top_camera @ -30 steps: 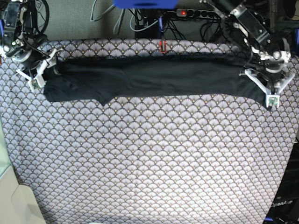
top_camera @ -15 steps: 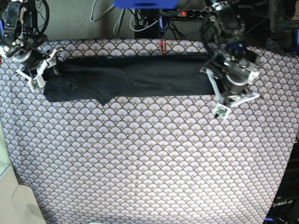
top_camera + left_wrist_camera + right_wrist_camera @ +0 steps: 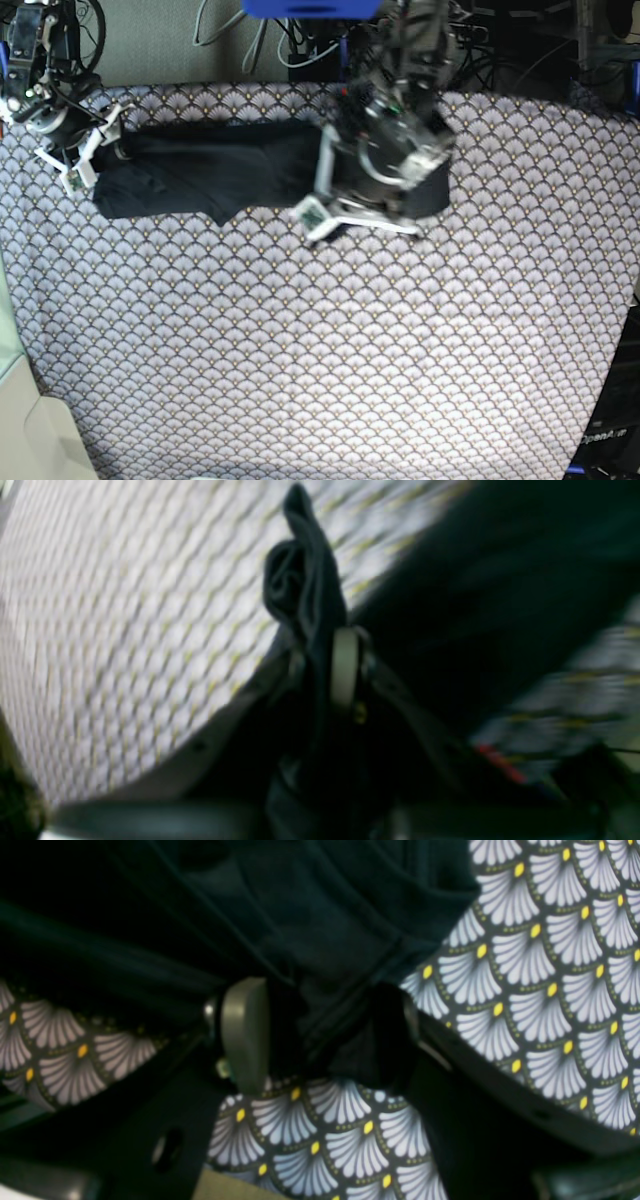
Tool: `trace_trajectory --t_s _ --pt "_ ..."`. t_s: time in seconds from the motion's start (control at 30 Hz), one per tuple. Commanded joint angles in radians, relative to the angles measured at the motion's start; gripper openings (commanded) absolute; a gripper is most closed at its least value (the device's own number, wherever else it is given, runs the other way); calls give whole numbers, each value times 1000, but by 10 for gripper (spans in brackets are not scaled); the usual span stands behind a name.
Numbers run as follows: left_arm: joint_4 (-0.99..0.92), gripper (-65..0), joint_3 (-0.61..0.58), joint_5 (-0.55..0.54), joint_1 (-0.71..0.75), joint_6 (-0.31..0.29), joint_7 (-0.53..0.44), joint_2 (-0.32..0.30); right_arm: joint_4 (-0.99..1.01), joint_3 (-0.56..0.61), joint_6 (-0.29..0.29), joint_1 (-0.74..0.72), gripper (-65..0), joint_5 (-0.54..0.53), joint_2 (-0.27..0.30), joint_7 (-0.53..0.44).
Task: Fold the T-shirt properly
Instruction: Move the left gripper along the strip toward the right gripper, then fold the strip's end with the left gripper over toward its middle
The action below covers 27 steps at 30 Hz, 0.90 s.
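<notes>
The black T-shirt (image 3: 200, 165) lies as a long folded strip along the back of the patterned tablecloth (image 3: 320, 350). My left gripper (image 3: 380, 185) hangs over the strip's middle, shut on a bunched end of the T-shirt (image 3: 305, 590) that sticks up between its fingers (image 3: 344, 665). A dark flap hangs under the gripper and reaches right to about (image 3: 435, 195). My right gripper (image 3: 100, 150) hangs at the strip's left end. Its jaws stand wide apart above the table, and the T-shirt's edge (image 3: 310, 915) lies between the pale pad (image 3: 245, 1035) and the dark finger opposite.
Cables (image 3: 230, 30) and a blue object (image 3: 300, 8) sit behind the table's back edge. A pale surface (image 3: 30, 430) borders the front left corner. The tablecloth drops off at the right edge (image 3: 625, 330).
My left gripper has swept from the far right to the middle of the strip, carrying the T-shirt's right end over the rest. The right gripper has stayed put.
</notes>
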<state>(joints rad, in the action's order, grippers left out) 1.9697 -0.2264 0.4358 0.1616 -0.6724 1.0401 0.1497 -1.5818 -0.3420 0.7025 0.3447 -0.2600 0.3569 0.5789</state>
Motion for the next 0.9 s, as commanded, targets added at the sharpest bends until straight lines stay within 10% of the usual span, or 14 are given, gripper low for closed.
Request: trace_trajectory --t_s 0.0,0.53,0.87 --pt "4 -650 -34 4 -9 36 -16 7 -13 -9 -4 -2 -311 -2 17 -7" --pt "-73 -649 -113 4 -9 128 -25 7 -13 -9 -4 3 -312 -2 17 -7" --pt "-30 -414 -117 -147 17 121 -145 7 -13 -7 -4 0 -310 -2 17 -7"
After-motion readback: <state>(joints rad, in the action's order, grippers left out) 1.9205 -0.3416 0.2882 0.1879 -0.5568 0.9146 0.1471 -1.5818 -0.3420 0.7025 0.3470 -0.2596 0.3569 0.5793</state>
